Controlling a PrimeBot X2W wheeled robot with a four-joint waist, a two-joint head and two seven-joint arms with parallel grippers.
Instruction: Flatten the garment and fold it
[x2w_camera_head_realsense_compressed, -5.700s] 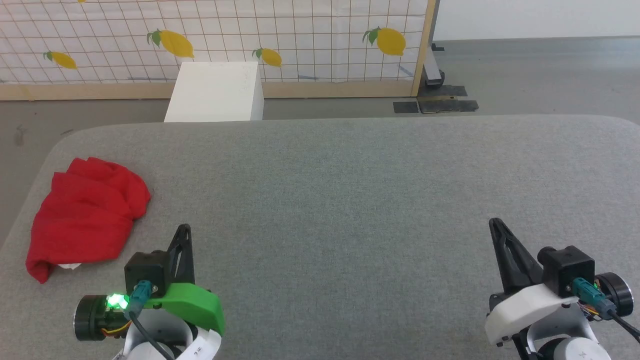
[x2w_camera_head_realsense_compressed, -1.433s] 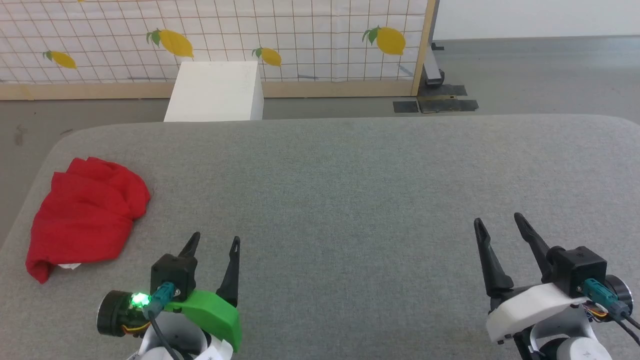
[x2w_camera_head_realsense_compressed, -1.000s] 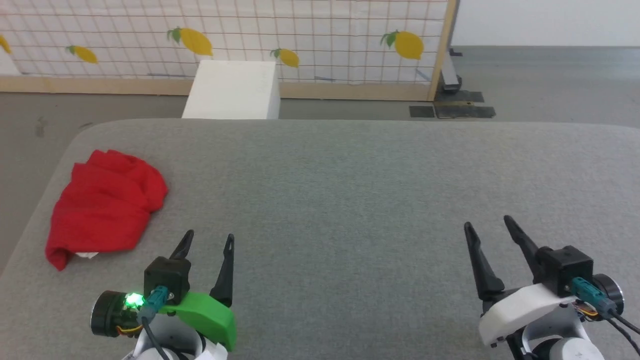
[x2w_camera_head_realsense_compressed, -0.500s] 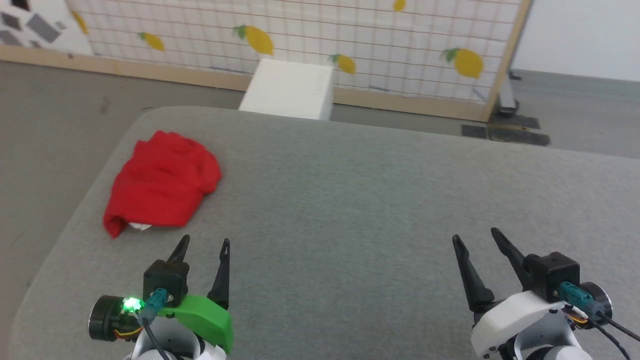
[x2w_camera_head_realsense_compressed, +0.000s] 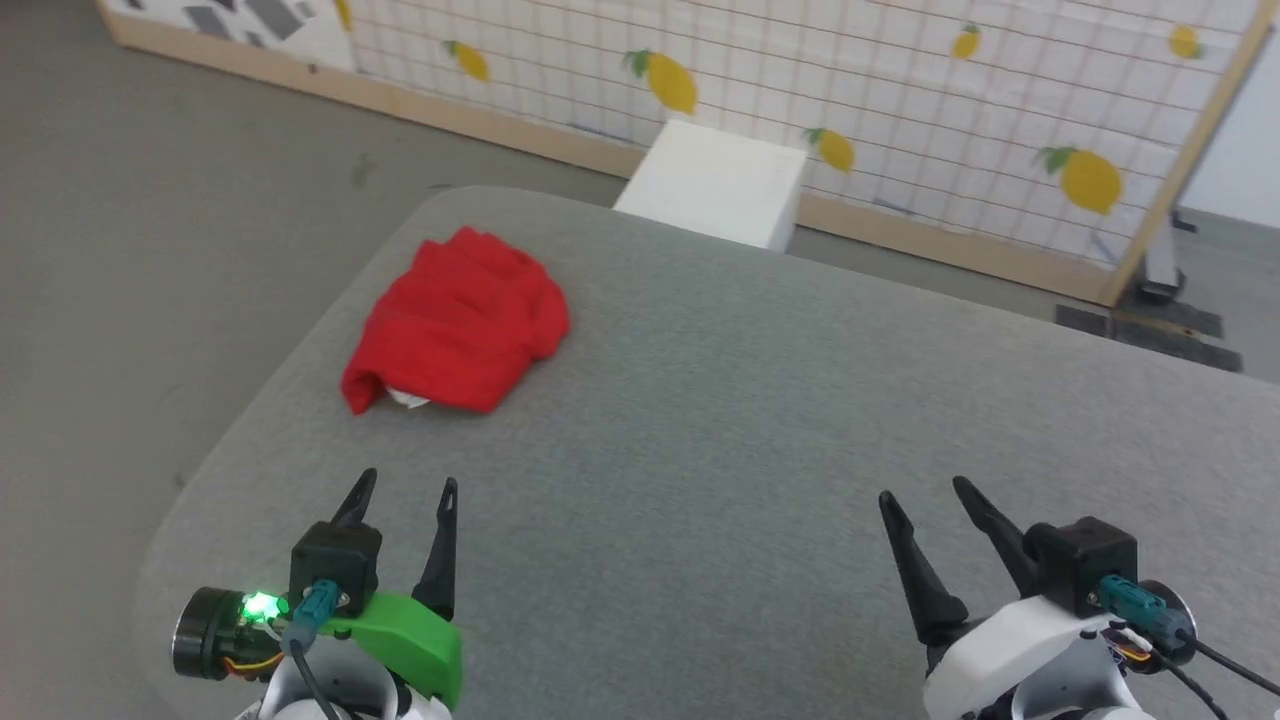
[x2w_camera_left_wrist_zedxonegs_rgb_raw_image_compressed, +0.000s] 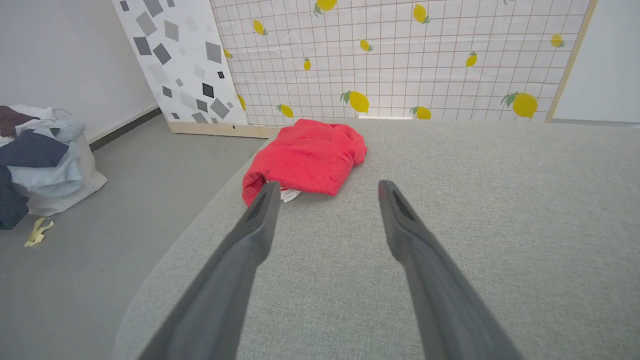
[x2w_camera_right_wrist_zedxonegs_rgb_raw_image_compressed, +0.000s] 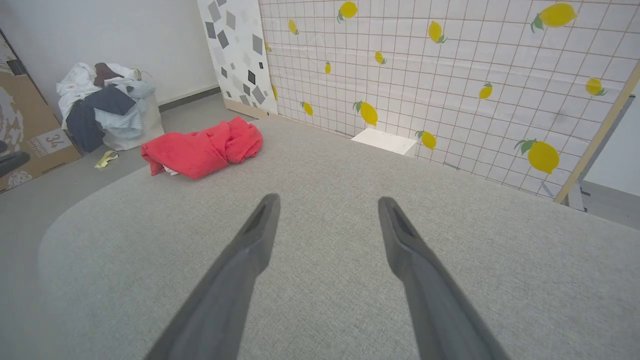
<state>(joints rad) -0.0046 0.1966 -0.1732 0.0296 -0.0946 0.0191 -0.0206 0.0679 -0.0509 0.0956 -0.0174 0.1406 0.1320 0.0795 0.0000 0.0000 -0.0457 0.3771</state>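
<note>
Bunched up and cropped

The garment (x2w_camera_head_realsense_compressed: 457, 322), at eleven o'clock on the table (x2w_camera_head_realsense_compressed: 760, 420), lies bunched, its inner folds hidden; a white scrap (x2w_camera_head_realsense_compressed: 405, 398) at its six o'clock edge is too small to identify. The left arm (x2w_camera_head_realsense_compressed: 400, 640) and right arm (x2w_camera_head_realsense_compressed: 1010, 645) are cut off by the head view's bottom edge; the table runs off at three o'clock.

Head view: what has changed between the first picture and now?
The head camera has swung left, so the whole picture shifted; that is no move of the things. The jaws of the left gripper and the right gripper looked shut at first and now stand open. Nothing was taken hold of. The garment stayed a crumpled heap near the far left corner of the table, untouched.
</note>
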